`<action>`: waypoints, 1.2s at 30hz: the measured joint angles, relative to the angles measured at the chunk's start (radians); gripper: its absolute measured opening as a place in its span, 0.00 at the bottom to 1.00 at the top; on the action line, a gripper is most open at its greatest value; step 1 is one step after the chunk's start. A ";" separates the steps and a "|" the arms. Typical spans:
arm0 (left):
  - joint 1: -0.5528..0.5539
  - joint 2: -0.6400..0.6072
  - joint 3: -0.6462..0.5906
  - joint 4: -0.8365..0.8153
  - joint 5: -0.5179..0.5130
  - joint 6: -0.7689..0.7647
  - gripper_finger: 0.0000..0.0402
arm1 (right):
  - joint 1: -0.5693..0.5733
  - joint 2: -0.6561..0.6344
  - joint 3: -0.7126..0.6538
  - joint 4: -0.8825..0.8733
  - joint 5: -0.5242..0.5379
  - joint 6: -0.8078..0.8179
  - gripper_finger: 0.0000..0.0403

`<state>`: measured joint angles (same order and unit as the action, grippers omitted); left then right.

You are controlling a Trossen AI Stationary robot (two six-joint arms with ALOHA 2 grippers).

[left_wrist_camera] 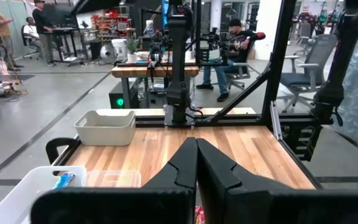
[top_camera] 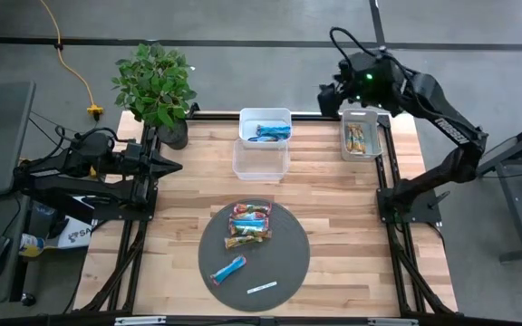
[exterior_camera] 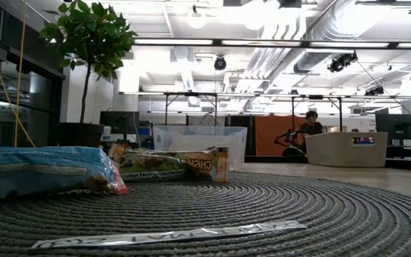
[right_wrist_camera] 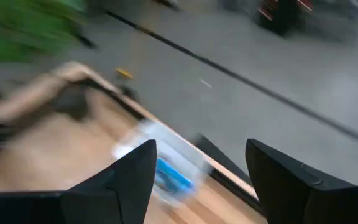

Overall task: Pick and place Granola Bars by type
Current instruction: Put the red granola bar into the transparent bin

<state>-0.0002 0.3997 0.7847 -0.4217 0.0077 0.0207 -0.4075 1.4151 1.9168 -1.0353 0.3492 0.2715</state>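
Note:
Granola bars lie on a round dark mat [top_camera: 284, 263]: a cluster of red-pink, blue and tan-and-green bars [top_camera: 249, 225] and one blue bar [top_camera: 228, 269] nearer the near edge. In the low view a blue bar [exterior_camera: 41, 171] and a tan-and-green bar [exterior_camera: 170, 165] rest flat on the mat. More blue bars [top_camera: 273, 132] sit in a white bin [top_camera: 265, 116], and tan bars [top_camera: 359, 138] in a bin [top_camera: 375, 136] at the far right. My left gripper [top_camera: 176, 166] [left_wrist_camera: 196, 152] waits shut at the table's left edge. My right gripper [top_camera: 327, 95] [right_wrist_camera: 201, 152] is open, raised over the far edge beside the tan-bar bin, holding nothing.
An empty clear bin [top_camera: 259, 161] stands in front of the white bin. A thin white strip [top_camera: 261, 288] lies on the mat near its near edge. A potted plant [top_camera: 157, 86] stands at the far left corner. People sit in the room beyond the table.

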 joint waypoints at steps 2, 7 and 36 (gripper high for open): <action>0.000 0.000 0.000 0.000 0.000 0.000 0.00 | 0.059 0.000 0.016 0.079 -0.047 -0.048 0.58; 0.000 0.000 0.000 0.000 0.000 0.000 0.00 | 0.191 0.000 0.021 0.233 -0.173 -0.129 0.58; 0.000 0.000 0.000 0.000 0.000 0.000 0.00 | 0.323 0.000 -0.562 0.966 -0.542 -0.044 0.58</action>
<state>-0.0002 0.3997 0.7845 -0.4221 0.0075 0.0204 -0.0841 1.4147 1.3545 -0.0696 -0.1932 0.2278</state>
